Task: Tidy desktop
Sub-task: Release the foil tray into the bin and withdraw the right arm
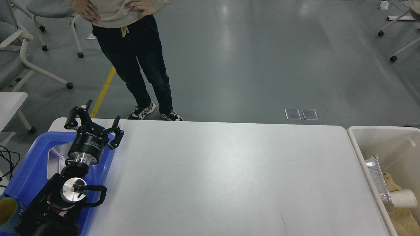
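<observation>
Desktop [223, 177] fills the centre of view, nothing lying on its visible surface; tidying looks about done. Left gripper [94, 122] hangs over the blue tray [29, 170], jaws spread wide, holding nothing. Beige bin [387, 144] at the right edge holds a foil container [377, 180] and paper cup [403, 198], presumably cleared waste. Right gripper out of frame; bin contents partly cut off.

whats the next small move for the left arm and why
Probably pull the left gripper back toward the body to rest. It hangs open and empty over the blue tray, the desktop shows nothing left to collect, and the foil tray and paper cup lie in the bin.
</observation>
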Robot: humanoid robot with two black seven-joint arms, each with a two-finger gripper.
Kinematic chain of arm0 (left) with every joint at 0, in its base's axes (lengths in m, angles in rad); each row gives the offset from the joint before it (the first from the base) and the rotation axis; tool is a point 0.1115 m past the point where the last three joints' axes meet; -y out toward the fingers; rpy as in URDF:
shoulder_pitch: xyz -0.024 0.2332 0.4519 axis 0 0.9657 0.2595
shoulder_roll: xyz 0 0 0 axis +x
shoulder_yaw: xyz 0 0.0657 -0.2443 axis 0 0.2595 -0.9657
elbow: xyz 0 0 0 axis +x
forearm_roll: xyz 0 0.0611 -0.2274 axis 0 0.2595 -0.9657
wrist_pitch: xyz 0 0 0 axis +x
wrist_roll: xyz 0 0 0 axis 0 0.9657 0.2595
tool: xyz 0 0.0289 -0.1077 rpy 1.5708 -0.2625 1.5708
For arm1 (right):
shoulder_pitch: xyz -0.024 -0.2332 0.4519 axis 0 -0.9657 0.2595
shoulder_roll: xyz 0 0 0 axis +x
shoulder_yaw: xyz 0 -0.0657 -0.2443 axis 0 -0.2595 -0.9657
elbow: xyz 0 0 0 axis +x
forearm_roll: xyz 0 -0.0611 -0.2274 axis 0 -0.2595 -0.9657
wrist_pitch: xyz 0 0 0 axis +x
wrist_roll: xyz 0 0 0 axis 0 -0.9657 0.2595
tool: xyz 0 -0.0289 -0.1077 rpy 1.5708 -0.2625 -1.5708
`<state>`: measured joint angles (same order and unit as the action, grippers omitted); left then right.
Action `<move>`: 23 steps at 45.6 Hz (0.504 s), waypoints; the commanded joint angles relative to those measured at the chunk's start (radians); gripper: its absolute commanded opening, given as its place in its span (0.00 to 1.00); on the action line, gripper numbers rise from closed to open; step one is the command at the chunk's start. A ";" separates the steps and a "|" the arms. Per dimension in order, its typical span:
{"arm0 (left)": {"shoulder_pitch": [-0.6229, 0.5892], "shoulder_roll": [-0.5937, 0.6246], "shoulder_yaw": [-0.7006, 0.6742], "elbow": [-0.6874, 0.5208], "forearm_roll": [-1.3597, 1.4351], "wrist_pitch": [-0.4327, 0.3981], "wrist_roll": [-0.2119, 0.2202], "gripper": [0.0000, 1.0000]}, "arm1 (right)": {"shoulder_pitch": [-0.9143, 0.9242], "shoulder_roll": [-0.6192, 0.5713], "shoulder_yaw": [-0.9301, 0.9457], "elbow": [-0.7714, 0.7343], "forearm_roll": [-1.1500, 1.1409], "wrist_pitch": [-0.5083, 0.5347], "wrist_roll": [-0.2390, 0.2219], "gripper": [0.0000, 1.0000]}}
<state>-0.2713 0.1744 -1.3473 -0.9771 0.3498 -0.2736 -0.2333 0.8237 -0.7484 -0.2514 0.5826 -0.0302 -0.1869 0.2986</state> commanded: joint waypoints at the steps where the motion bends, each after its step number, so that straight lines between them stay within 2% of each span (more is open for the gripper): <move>1: 0.007 0.027 0.002 0.000 -0.002 0.004 -0.003 0.96 | 0.014 0.098 0.231 0.003 0.006 0.000 -0.001 1.00; 6: 0.012 0.034 0.005 0.000 0.000 -0.010 0.000 0.96 | 0.012 0.130 0.515 0.022 0.006 0.027 0.002 1.00; 12: 0.009 0.046 -0.006 0.000 -0.002 -0.009 0.002 0.96 | -0.011 0.216 0.812 0.080 0.010 0.124 -0.007 1.00; 16: 0.014 0.053 -0.010 0.000 -0.003 -0.009 0.002 0.96 | -0.089 0.254 0.989 0.164 0.010 0.220 -0.009 1.00; 23: 0.015 0.046 -0.013 0.000 -0.003 -0.009 -0.001 0.96 | -0.248 0.284 1.205 0.336 0.010 0.297 -0.009 1.00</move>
<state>-0.2582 0.2250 -1.3574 -0.9771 0.3468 -0.2832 -0.2330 0.6986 -0.4833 0.8018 0.7968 -0.0199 0.0554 0.2901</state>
